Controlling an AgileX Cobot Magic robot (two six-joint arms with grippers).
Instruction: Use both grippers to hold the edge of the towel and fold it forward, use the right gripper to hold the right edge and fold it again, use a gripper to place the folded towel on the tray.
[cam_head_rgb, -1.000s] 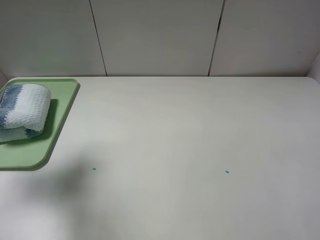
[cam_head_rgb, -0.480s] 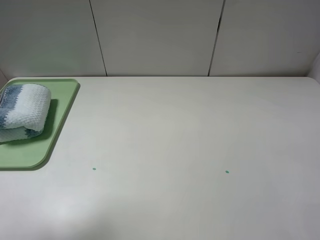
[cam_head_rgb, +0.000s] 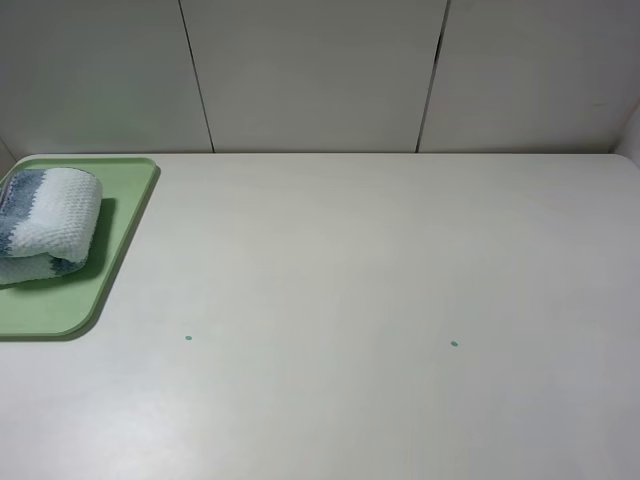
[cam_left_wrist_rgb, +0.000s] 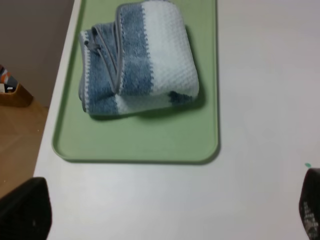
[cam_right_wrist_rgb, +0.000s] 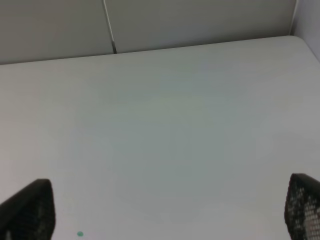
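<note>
White table (cam_head_rgb: 380, 280) fills my high view, and the dark shadow that lay on its near left a second ago has gone. Folded towel (cam_head_rgb: 45, 222) rests on the tray (cam_head_rgb: 120, 225) at far left, unmoved. Left gripper (cam_left_wrist_rgb: 165, 220) and right gripper (cam_right_wrist_rgb: 165, 215) both stand wide, holding nothing.

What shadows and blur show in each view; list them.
Exterior high: soft even light, the towel casts a dark shadow on the tray. Left wrist: towel slightly soft, left gripper fingertips blurred. Right wrist: right gripper fingertips blurred, table shadowless.
</note>
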